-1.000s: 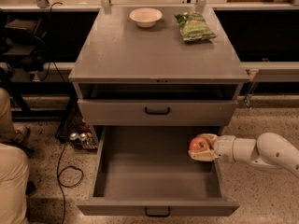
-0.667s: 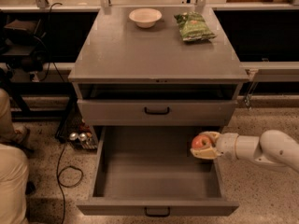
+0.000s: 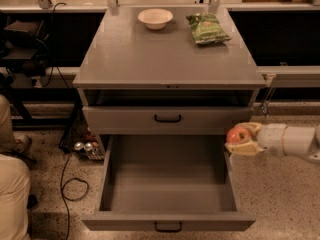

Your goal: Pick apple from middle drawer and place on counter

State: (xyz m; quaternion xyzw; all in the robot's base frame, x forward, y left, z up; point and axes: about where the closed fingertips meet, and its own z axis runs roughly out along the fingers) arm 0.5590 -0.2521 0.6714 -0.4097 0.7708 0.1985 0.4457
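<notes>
The apple (image 3: 238, 134), small, red with a yellowish patch, sits between the pale fingers of my gripper (image 3: 240, 138). The gripper is shut on it and holds it above the right wall of the middle drawer (image 3: 167, 226), a little outside its upper right corner. The drawer is pulled wide open, its grey box interior bare, with a black bar handle on its front. My white arm reaches in from the right edge. The counter (image 3: 165, 54) is the flat grey top of the cabinet, above and left of the gripper.
A white bowl (image 3: 155, 18) and a green snack bag (image 3: 207, 27) lie at the back of the counter. Another grey drawer front (image 3: 168, 118) with a black handle is shut above the open drawer. Cables and cans lie on the floor at left, beside a person's leg (image 3: 12, 194).
My gripper has risen with the apple and shifted slightly right, from beside the drawer's right wall to above its upper corner.
</notes>
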